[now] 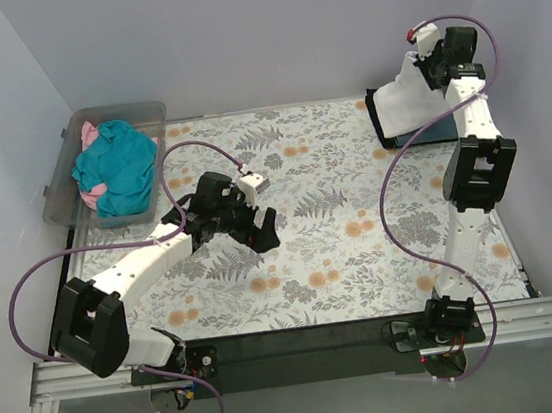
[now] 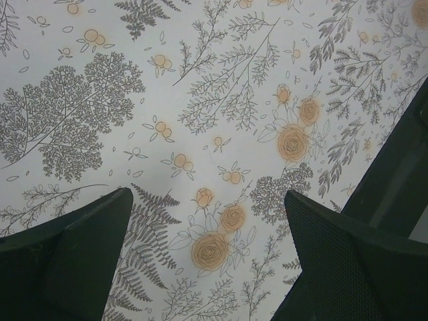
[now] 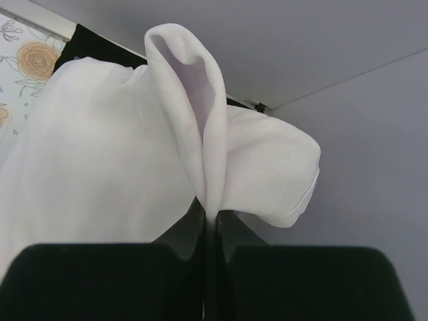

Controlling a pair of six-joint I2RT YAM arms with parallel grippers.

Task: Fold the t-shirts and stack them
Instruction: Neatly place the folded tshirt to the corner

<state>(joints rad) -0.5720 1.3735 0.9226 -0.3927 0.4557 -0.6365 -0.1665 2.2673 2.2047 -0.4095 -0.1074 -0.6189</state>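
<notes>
My right gripper (image 1: 427, 65) is shut on a pinched fold of the white t-shirt (image 1: 398, 91) and holds it up at the back right corner. In the right wrist view the cloth (image 3: 100, 167) rises in a loop from between the closed fingers of the gripper (image 3: 210, 214). Below the hanging white cloth lies a dark t-shirt (image 1: 418, 134), mostly hidden. A teal t-shirt (image 1: 115, 166) and a pink one (image 1: 89, 136) lie crumpled in the bin. My left gripper (image 1: 259, 231) hovers open over the floral cover, and the wrist view shows nothing between its fingers (image 2: 207, 194).
A clear plastic bin (image 1: 62, 182) stands at the back left against the wall. The floral table cover (image 1: 339, 229) spans the table between the arms. Grey walls close in the back and both sides.
</notes>
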